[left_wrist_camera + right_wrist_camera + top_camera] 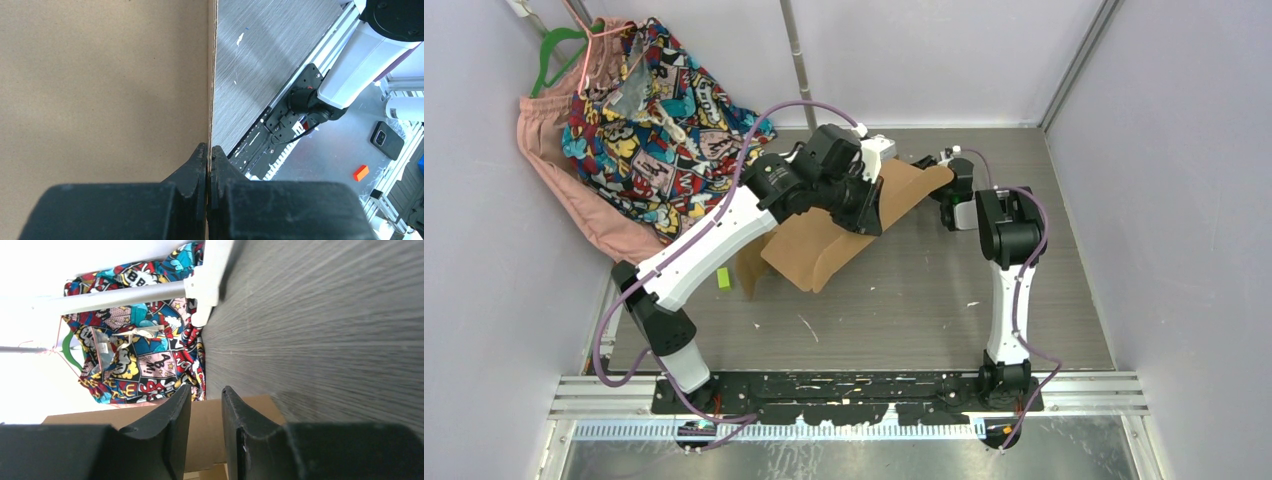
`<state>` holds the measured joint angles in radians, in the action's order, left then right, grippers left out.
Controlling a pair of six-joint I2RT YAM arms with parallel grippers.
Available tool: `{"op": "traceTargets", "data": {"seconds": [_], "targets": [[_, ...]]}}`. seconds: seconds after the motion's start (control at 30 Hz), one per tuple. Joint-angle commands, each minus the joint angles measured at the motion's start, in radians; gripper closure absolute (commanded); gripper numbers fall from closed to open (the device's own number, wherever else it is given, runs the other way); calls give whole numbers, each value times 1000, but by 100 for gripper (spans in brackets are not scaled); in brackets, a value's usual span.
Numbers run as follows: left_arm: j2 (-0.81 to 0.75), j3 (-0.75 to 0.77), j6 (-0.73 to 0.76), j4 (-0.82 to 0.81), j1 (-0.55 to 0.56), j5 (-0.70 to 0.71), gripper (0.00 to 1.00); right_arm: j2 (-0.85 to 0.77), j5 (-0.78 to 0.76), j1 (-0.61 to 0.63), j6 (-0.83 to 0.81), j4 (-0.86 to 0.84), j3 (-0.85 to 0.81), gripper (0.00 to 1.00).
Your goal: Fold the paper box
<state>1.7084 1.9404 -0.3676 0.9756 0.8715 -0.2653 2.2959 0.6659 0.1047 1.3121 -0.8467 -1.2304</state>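
Grey wood-grain table [904, 290], pale walls, patterned clothes [654, 120] hanging at far left. Left gripper [208, 150]: jaws pressed together, pinching the edge of the paper box [824, 245] edge-on. Wrist bends down over the cardboard. Left arm [714, 240] reaches diagonally from its base to mid-table. Box sits tilted, partly raised, toward the back. Right gripper [205, 395]: jaws narrowly apart, cardboard showing in the gap; cannot tell if it grips. Right arm [1009, 290] stands upright, wrist turned left at the box's far right corner.
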Motion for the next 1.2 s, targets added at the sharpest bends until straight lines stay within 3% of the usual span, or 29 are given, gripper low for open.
{"op": "traceTargets", "data": {"seconds": [0.0, 0.27, 1.17], "targets": [[-23, 0, -21, -54, 9, -40, 98, -80, 35, 3, -8, -94, -1, 65], [-3, 13, -19, -55, 10, -47, 98, -67, 79, 13, 14, -165, -6, 65], [19, -13, -28, -72, 20, -69, 98, -139, 106, 18, 66, -437, 211, 66]]}}
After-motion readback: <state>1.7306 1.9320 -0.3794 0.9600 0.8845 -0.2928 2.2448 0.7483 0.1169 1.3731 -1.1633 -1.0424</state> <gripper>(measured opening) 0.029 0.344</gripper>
